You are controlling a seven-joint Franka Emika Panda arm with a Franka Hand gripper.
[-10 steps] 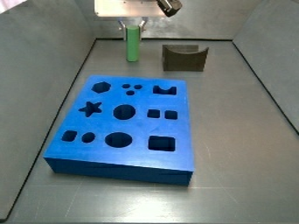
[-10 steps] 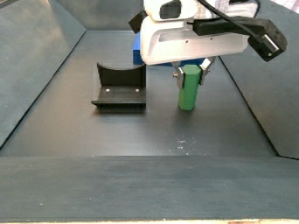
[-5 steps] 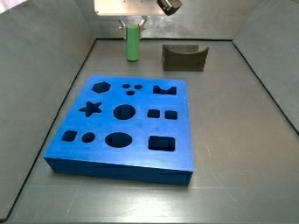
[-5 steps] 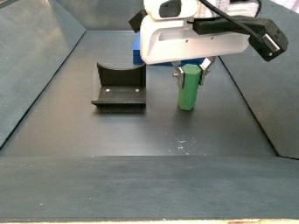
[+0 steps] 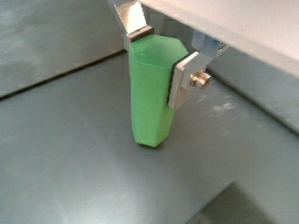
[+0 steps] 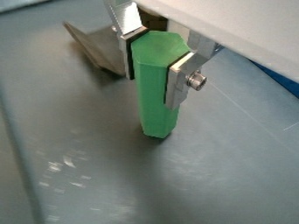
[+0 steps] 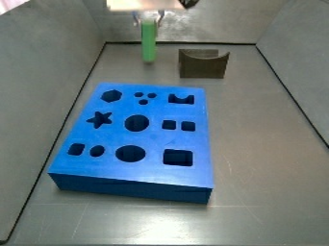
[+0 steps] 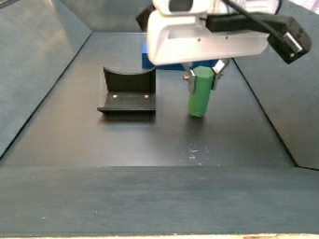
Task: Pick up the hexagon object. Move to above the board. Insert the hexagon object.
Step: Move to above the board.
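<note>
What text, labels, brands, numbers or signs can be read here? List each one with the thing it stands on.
None: no readable text, label, brand, number or sign shows in any view.
The green peg, held upright in the claw, is plain.
The blue board carries only cut-out shapes, no lettering.
The dark notched block is unmarked.
The white casing above the claw shows no print that can be made out.

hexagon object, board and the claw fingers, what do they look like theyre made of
The hexagon object, gripped near its top by the claw, looks like matte green plastic: even colour, no glare, possibly printed. The board seems similar matte blue plastic or dense foam; its flat faces show no shine. The claw fingers look like brushed metal: silver plates with a screw head.
</note>
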